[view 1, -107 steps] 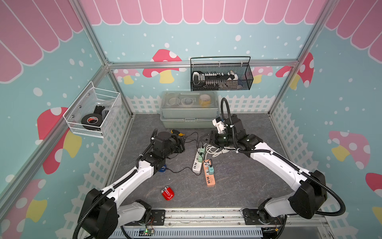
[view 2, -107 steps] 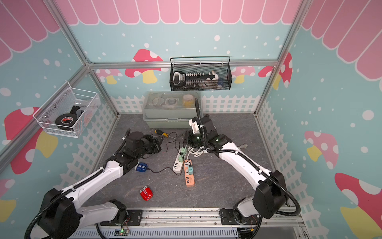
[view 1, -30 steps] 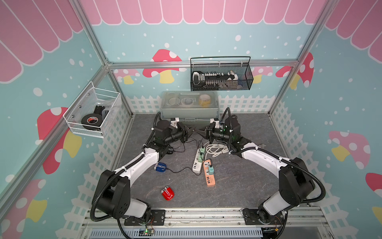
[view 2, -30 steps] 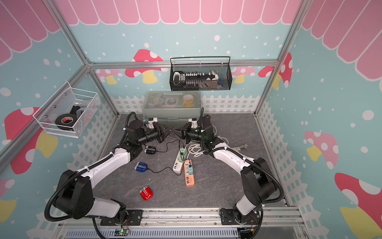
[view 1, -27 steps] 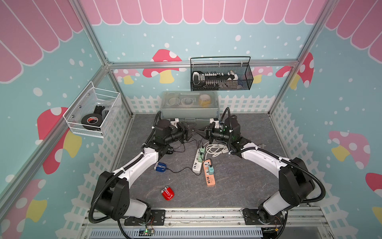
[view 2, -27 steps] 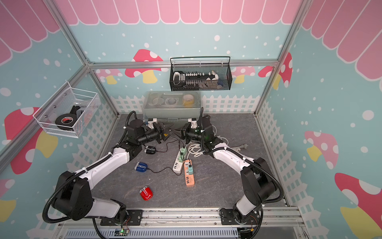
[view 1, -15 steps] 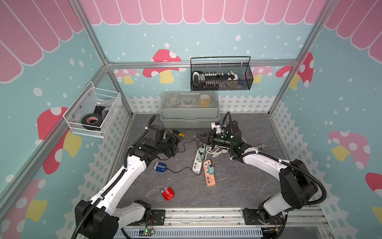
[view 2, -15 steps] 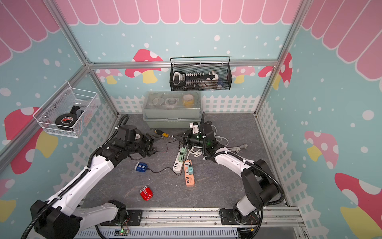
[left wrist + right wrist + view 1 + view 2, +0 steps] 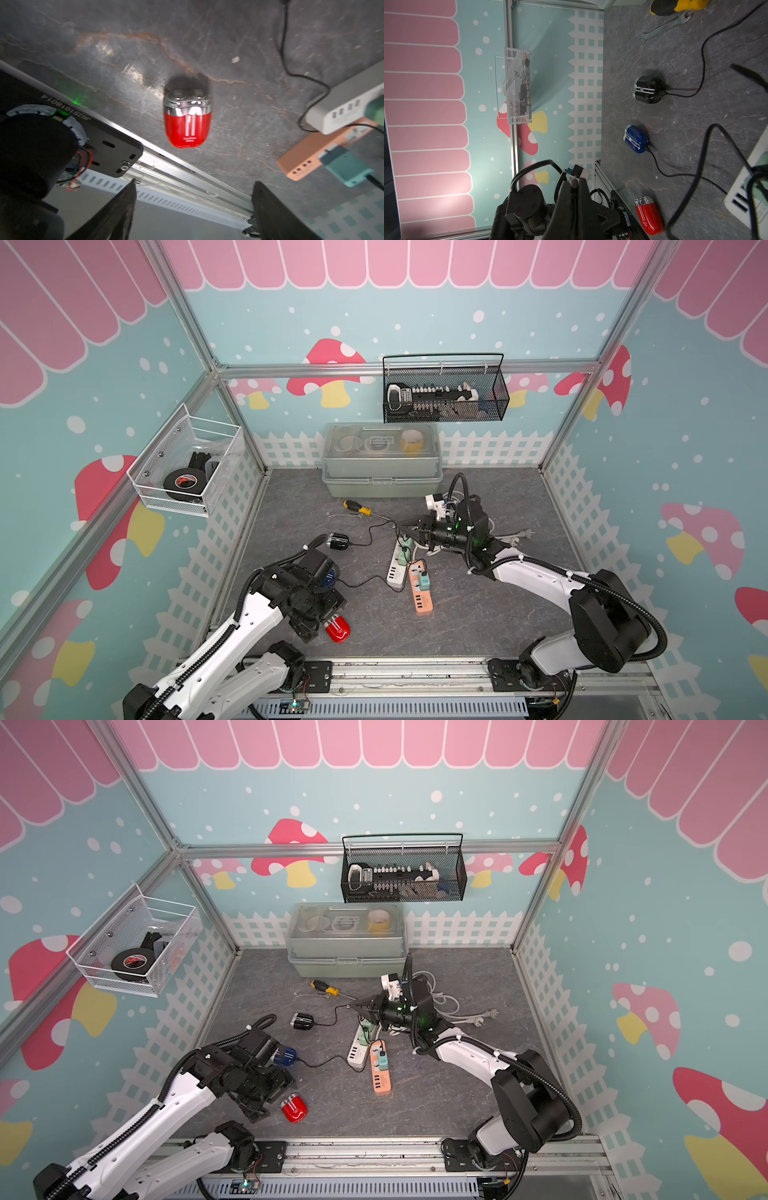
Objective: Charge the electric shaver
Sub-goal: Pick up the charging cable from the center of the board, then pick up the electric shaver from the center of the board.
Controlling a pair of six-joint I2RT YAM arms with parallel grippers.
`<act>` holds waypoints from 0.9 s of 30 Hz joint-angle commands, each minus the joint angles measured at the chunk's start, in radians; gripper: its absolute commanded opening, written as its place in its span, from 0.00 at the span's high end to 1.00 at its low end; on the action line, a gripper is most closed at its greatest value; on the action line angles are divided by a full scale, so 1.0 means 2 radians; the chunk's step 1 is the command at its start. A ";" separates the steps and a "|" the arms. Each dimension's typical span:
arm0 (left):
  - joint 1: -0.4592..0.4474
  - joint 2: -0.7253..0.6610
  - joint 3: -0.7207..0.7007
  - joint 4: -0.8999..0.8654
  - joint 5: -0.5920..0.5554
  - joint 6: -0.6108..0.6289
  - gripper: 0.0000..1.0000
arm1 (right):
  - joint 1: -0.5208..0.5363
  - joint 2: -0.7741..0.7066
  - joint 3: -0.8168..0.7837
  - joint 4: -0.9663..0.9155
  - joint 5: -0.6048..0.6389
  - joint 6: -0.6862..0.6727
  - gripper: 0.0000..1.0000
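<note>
Our left gripper (image 9: 194, 185) stands wide open, holding nothing, near the red shaver (image 9: 188, 122) lying on the floor (image 9: 239, 41). Our right gripper (image 9: 574, 182) is pinched closed.

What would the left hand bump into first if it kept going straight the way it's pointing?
Most likely the small red electric shaver with the silver head. In the wrist view it lies straight ahead of the open left hand, on the dark grey tabletop. Depth is hard to judge.
</note>
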 commanded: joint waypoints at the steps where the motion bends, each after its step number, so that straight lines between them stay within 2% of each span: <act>1: -0.014 -0.011 -0.039 0.032 -0.022 -0.022 0.08 | 0.006 -0.020 -0.009 0.021 0.010 -0.010 1.00; 2: -0.016 -0.010 -0.052 0.055 -0.020 -0.022 0.02 | 0.006 -0.024 -0.010 0.021 0.009 -0.010 1.00; 9: -0.027 0.030 -0.103 0.160 -0.037 -0.027 0.02 | 0.008 -0.041 -0.029 0.017 0.009 -0.007 1.00; 18: -0.030 0.079 -0.111 0.168 -0.070 -0.063 0.23 | 0.007 -0.046 -0.030 0.011 0.017 -0.009 1.00; 27: -0.047 0.130 -0.111 0.185 -0.072 -0.078 0.24 | 0.008 -0.043 -0.033 0.013 0.018 -0.008 1.00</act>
